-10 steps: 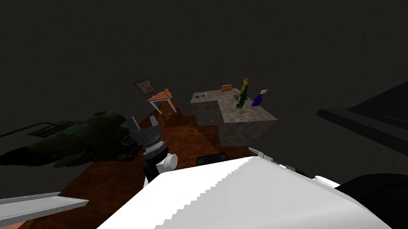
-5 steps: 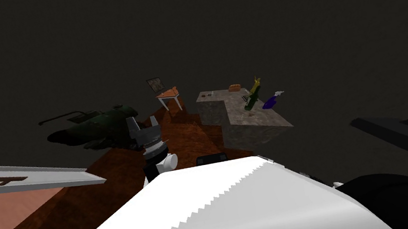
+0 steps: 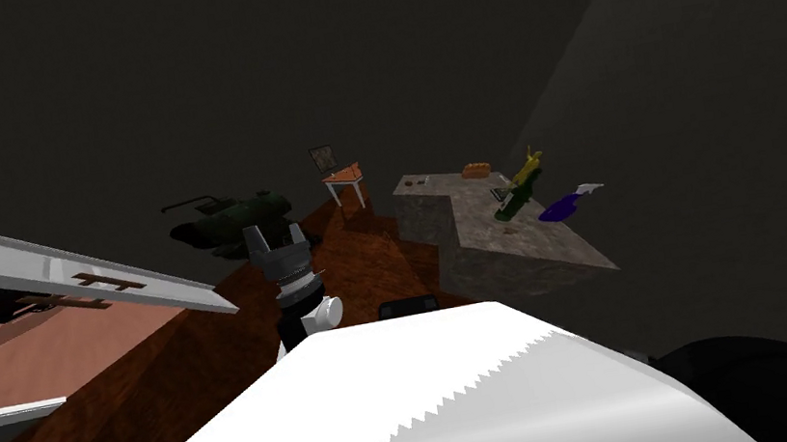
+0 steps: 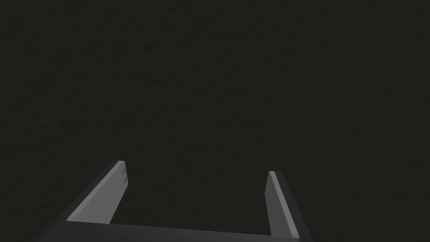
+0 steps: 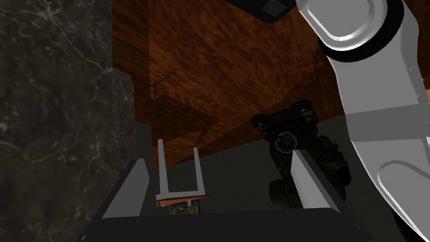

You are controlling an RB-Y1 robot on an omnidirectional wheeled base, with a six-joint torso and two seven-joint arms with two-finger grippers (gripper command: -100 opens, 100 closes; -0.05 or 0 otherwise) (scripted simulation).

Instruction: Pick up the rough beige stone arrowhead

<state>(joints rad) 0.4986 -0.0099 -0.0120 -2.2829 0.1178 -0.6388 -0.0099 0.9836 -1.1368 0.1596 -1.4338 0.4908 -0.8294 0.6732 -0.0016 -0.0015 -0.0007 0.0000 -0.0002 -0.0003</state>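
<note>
- Head view: the left gripper (image 3: 275,236), jaws released, is raised well apart from the grey stone surface (image 3: 522,248). The dark specks (image 3: 416,181) at its far end are too small to confirm as the arrowhead.
- Left wrist view: jaws spread before a dark flat plane.
- Right wrist view: the right gripper (image 5: 220,185), jaws released, hangs above the wood floor (image 5: 218,75).

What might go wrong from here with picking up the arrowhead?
The stone counter is far off, and its small dark items are too tiny to tell which is the arrowhead, so the wrong one might get picked. A reach could knock the green bottle and purple spray bottle near its edge. The left end effector and right end effector are open, holding nothing.
</note>
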